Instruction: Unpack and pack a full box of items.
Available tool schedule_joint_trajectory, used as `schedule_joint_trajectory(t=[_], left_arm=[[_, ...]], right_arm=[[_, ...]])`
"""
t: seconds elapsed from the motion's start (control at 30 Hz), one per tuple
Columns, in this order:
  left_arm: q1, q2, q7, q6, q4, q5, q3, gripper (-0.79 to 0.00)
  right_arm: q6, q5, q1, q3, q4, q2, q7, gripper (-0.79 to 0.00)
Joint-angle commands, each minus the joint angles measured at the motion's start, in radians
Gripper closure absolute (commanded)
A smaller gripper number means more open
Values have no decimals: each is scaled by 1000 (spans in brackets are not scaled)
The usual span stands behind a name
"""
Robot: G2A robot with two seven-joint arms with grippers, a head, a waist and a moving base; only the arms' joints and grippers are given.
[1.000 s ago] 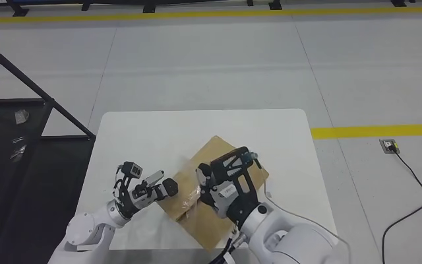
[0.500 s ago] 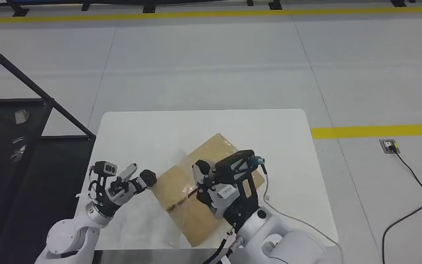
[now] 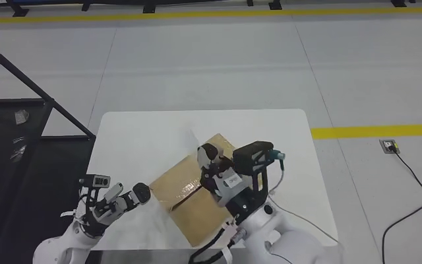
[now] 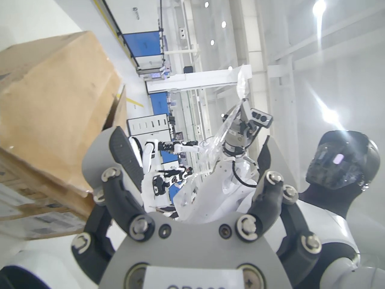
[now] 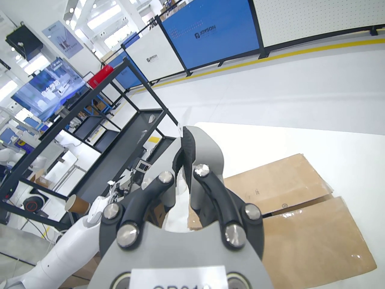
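A brown cardboard box (image 3: pixel 173 187) lies at an angle on the white table (image 3: pixel 264 129), its top flaps closed along a centre seam. My right gripper (image 3: pixel 208 153) hangs over the box's far end, shut on a thin clear tape strip (image 4: pixel 237 97) that trails down towards the seam. The right wrist view has its fingers (image 5: pixel 184 144) pressed together above the box (image 5: pixel 288 181). My left gripper (image 3: pixel 129 194) sits off the box's left corner near the table's front left, open and empty. In its own view the box (image 4: pixel 54 97) stands beside the spread fingers (image 4: pixel 123 151).
A black metal rack (image 3: pixel 30 132) stands off the table's left side. A thin cable (image 3: pixel 270 188) hangs by the right arm. Bare table top lies behind and to the right of the box.
My left gripper has drawn back leftwards from the box's edge to the table's front left. My right gripper has lifted, pulling the clear tape strip up, and the box has shifted slightly left.
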Motion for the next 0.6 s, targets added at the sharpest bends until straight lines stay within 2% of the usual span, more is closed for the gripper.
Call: schedule_joint_trajectory(t=[0.0, 0.1, 0.17, 0.23, 0.43, 0.57], left_arm=[[20, -2, 63, -38, -32, 44, -11, -785], [46, -8, 210, -45, -87, 133, -13, -785], [61, -11, 313, -17, -118, 191, -24, -785], [68, -10, 366, 15, -124, 224, -42, -785], [68, -10, 367, 17, -126, 225, -41, -785], [80, -8, 299, 32, -188, 299, -12, -785]], right_arm=[[35, 28, -4, 4, -9, -1, -24, 0], [62, 31, -1, 8, -7, -1, -20, 0], [62, 31, -1, 8, -7, -1, -20, 0], [62, 31, -1, 8, -7, -1, -20, 0], [62, 59, -11, 20, 15, 0, -32, 0], [72, 140, -6, 61, 49, 1, -59, 0]])
